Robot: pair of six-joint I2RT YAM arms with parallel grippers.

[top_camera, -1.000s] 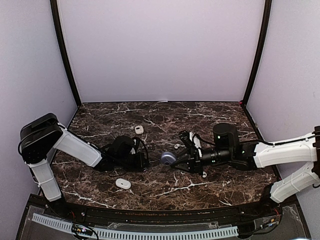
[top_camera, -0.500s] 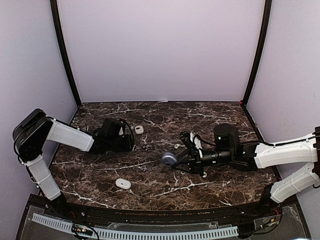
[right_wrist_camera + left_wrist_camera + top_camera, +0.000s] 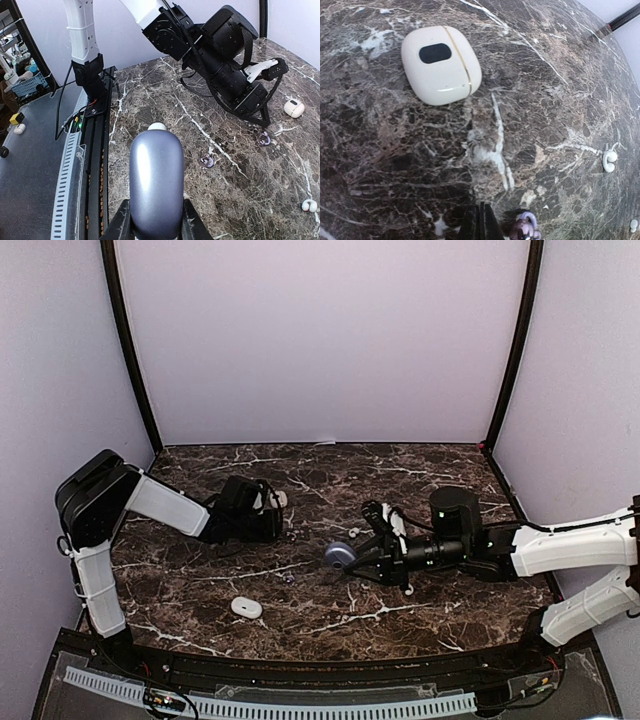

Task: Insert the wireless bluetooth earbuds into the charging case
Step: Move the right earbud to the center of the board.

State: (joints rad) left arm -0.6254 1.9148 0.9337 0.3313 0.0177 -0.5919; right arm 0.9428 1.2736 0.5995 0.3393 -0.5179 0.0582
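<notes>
Top external, near edge first: a white case [image 3: 246,607] lies shut and alone on the marble table [image 3: 440,480], well apart from both arms.

Mid-table, the R gripper [image 3: 156,220] is clamped on a grey-blue charging case [image 3: 155,175], jaws pressed on its two sides. Can't tell if the case is lifted or resting on the marble. In the right wrist view its lid looks shut, w/ no gap showing.

Just beyond, a white earbud [image 3: 609,161] lies loose on the marble, near the R fingers but not touching. Two small purplish bits [image 3: 206,161] lie btwn the arms; can't tell what they are.

Further back-left, the L gripper [image 3: 481,227] has its jaws together w/ nothing btwn them. Its tip is low over the marble, one purplish bit just beside it. Beyond it sits a 2nd white case [image 3: 440,65], shut and apart from the fingers.

Progress, my read: early.
- Done: charging case is gripped.
- Left: open the lid, pick up the bud(s) & seat them. Prob. the L arm's job, since R is busy holding.
- No bud sits in any case as far as shows.
</notes>
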